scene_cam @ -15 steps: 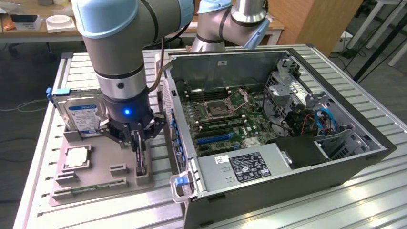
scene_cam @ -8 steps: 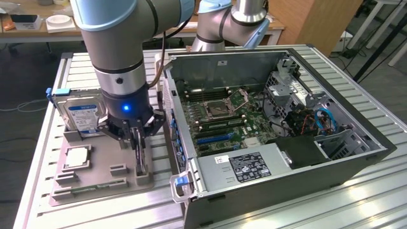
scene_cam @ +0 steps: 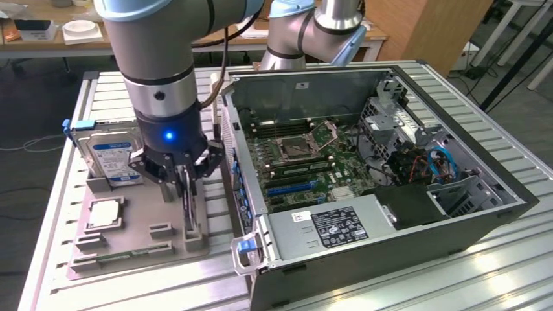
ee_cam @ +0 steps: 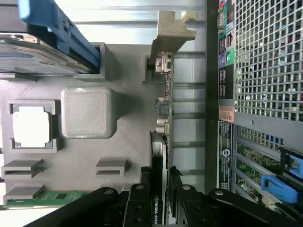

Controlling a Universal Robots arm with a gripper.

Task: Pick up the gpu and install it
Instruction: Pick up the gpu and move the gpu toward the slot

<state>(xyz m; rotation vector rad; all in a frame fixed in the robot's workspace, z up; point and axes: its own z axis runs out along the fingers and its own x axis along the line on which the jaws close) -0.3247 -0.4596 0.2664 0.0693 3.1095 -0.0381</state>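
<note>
The gpu (scene_cam: 189,210) is being lifted on edge from a slot of the grey holder tray (scene_cam: 138,243), just to the exterior view's left of the open computer case (scene_cam: 484,223). My gripper (scene_cam: 188,188) comes straight down over it, one finger on each face of the card. In the wrist view the gpu (ee_cam: 163,118) shows edge-on, its silvery bracket (ee_cam: 171,28) at the far end. The gripper (ee_cam: 159,191) is shut on the card's near end, the black fingers (ee_cam: 138,203) pressed against both sides. The card's lower edge is rising out of the tray.
A silver hard drive (scene_cam: 112,159) with a blue label stands at the tray's back. A processor (scene_cam: 103,214) and a green memory stick (scene_cam: 121,256) lie in the tray. The case's motherboard (scene_cam: 298,162) faces up; its rear grille (ee_cam: 265,61) is close beside the card.
</note>
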